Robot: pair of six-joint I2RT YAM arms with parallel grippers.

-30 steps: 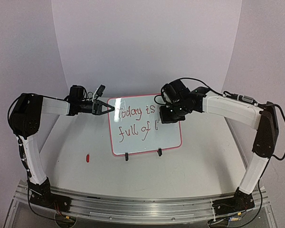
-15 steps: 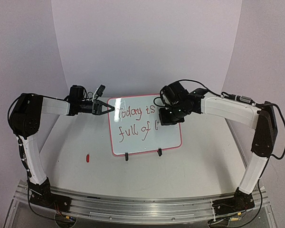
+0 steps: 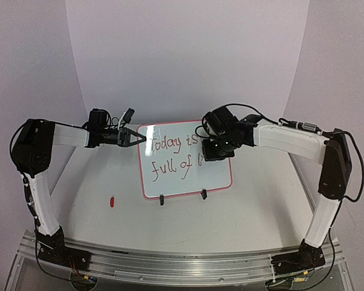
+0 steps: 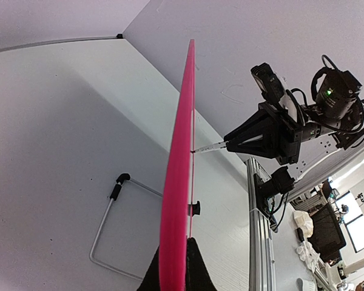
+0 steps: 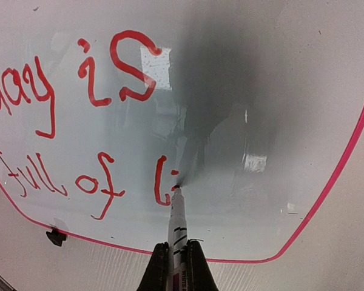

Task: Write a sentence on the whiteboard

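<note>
Whiteboard [image 3: 188, 179] stands propped on its black clip feet [image 3: 162, 200] mid-desk [image 3: 255, 200], face tilted toward the arms. The left fingers [image 3: 130, 138] are clamped on its upper-left frame edge, judged to be a brace so pen pressure neither slides nor tips it. Right fingers [image 5: 198, 270] are closed around a marker [image 5: 176, 221], barrel straight out and tip touching the glossy face on the second line. The sentence [image 3: 173, 154] reads "Today is / full of" plus the first strokes of the last word — the rest of that word is unwritten, with bare board to the right for it.
</note>
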